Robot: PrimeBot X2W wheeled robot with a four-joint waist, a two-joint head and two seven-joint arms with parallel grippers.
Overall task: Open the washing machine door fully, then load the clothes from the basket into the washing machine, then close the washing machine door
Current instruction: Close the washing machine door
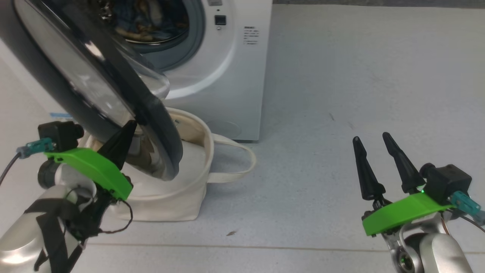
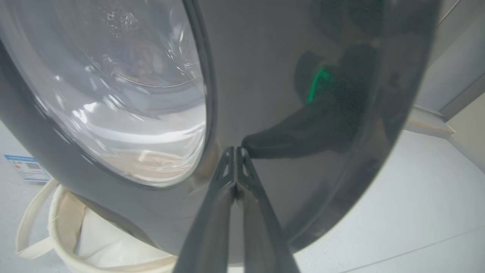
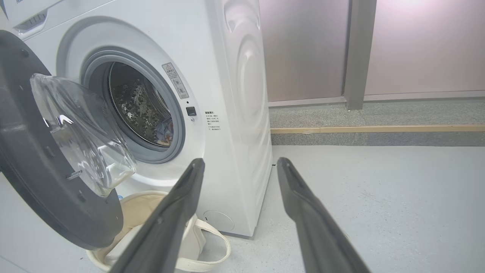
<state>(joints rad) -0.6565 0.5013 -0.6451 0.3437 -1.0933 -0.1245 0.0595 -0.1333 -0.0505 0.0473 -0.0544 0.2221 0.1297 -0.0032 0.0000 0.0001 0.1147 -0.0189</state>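
Can't see the whole washing machine door (image 1: 94,76): cut off at the head view's top and left edges, hinge side out of frame. Partly open, swung out over the basket (image 1: 189,182) and hiding most of its inside. Can't tell if any clothes in the basket. Only plain white padding (image 2: 98,242) and cream lining visible under the door's lower rim from the left wrist view. Hard to make out the clothes (image 1: 147,19) in the drum: blue and brown patches at the top of the head view, a small scrap low in the opening from the right wrist view. Top of the washing machine (image 3: 227,76) cropped too.

Around it: basket on the floor (image 1: 341,94), tight against the washer's front foot, one looped handle out toward open floor. Blue sticker (image 2: 26,168) just past the door's edge, text unreadable. Printed label (image 1: 251,36) on the washer front, also unreadable. Grey wall panels and a skirting strip along the floor's far edge.

Left gripper (image 1: 130,125) closed on nothing, fingers pressed together, tips against the door's glossy outer rim near its lower edge, meeting their own reflection there. Right gripper (image 1: 371,137) spread wide, empty, over bare floor right of the washer's front corner, well apart from door and basket.
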